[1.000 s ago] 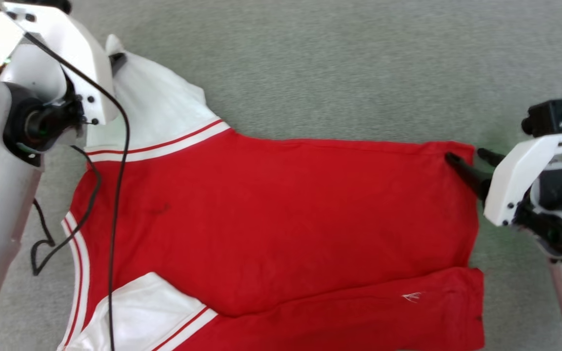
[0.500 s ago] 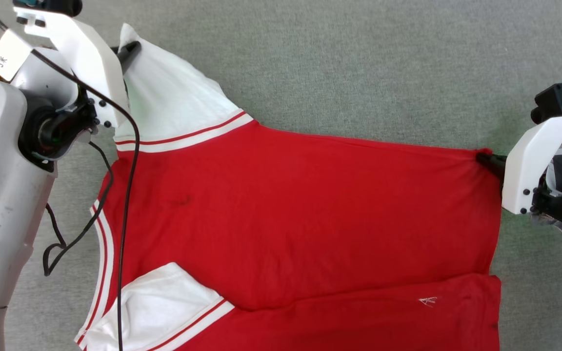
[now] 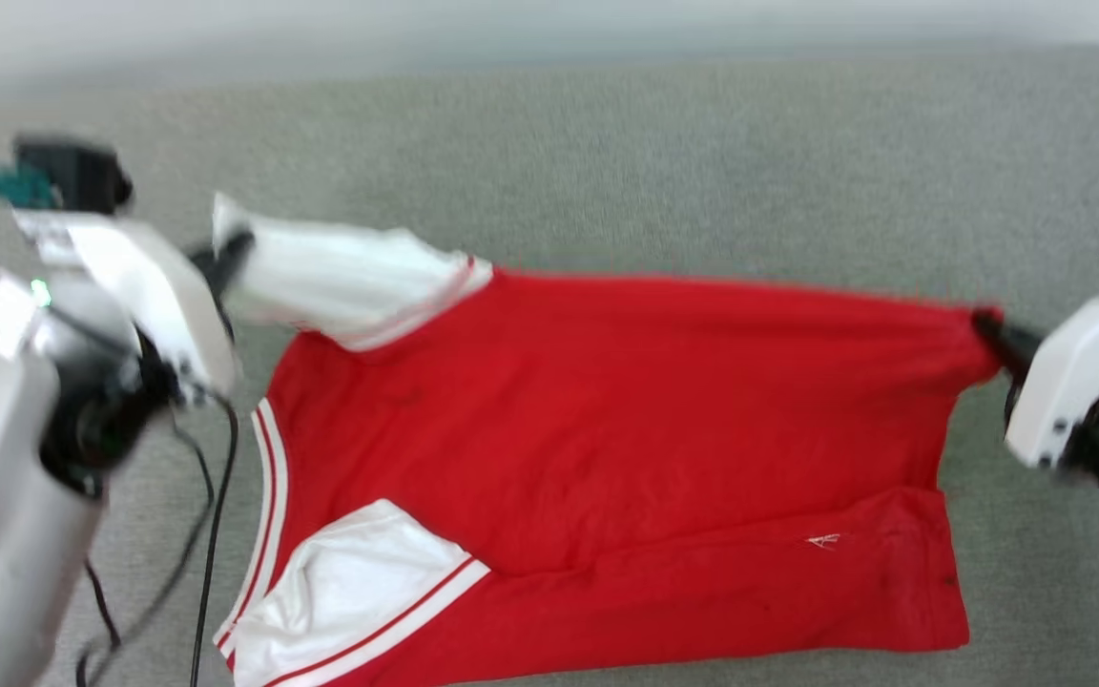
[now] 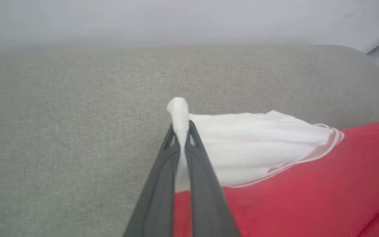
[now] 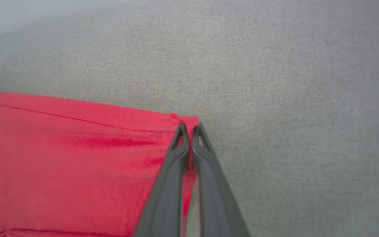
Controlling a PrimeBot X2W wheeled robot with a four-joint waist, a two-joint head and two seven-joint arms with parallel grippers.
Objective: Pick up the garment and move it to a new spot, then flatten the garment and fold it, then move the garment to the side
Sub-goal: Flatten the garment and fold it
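While the left hand (image 4: 181,128) clamps shut on the white sleeve (image 4: 252,141) and the right hand (image 5: 189,126) on the hem corner (image 5: 187,119), the red jersey (image 3: 607,410) spans the middle of the grey surface (image 3: 607,143), and overpulling could slip it free!

Right jaws shut on the hem corner; far edge pulled up and taut.
A second earlier the right gripper (image 3: 985,324) had its jaws apart, straddling the far hem corner of the garment (image 3: 607,410); half a second later they had pinched shut on it. Then both it and the left gripper (image 3: 233,253) rose, and the garment's far edge looked lifted off the counter (image 3: 664,143), stretched between them. The far white sleeve (image 3: 340,277) went from spread flat to bunched and drawn sideways. The head camera tilted up: a pale wall (image 3: 511,24) came in at the top, and the picture blurred.
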